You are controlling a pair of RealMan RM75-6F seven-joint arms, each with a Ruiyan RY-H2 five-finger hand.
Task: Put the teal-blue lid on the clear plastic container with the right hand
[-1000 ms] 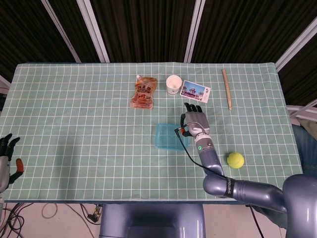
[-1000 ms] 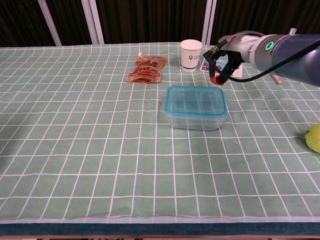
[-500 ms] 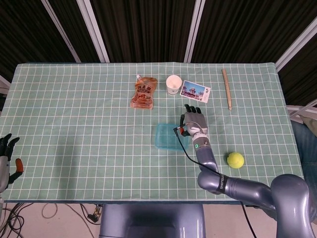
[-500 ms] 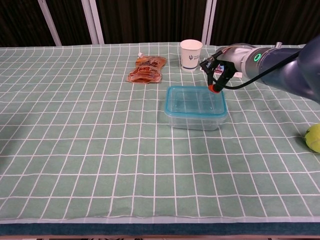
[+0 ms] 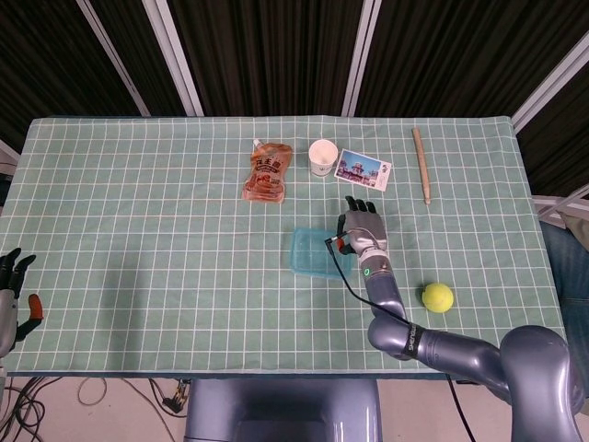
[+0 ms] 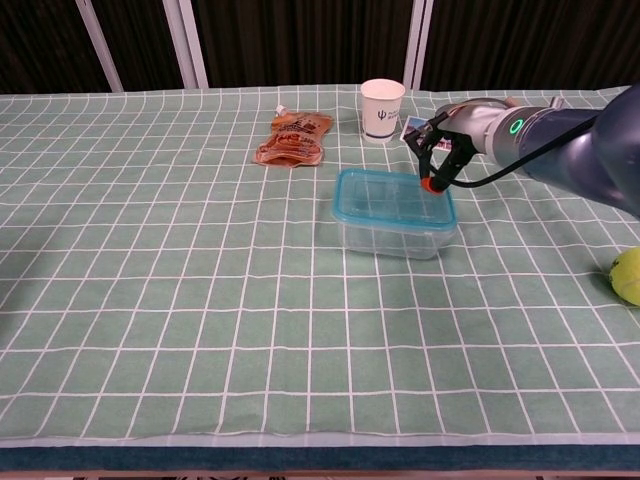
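Beside a white paper cup (image 5: 322,157) lie an orange-brown foil pouch (image 5: 267,172) (left), a picture card (image 5: 363,169), a wooden stick (image 5: 421,164); a yellow-green tennis ball (image 5: 437,296) sits well nearer.

Green checked tablecloth (image 5: 138,230) — dark slatted wall (image 5: 267,55) (white struts).

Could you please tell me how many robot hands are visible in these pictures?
2. The right hand is over the far right edge of the lidded clear plastic container; the left hand shows at the head view's left edge, over the table's near left corner.
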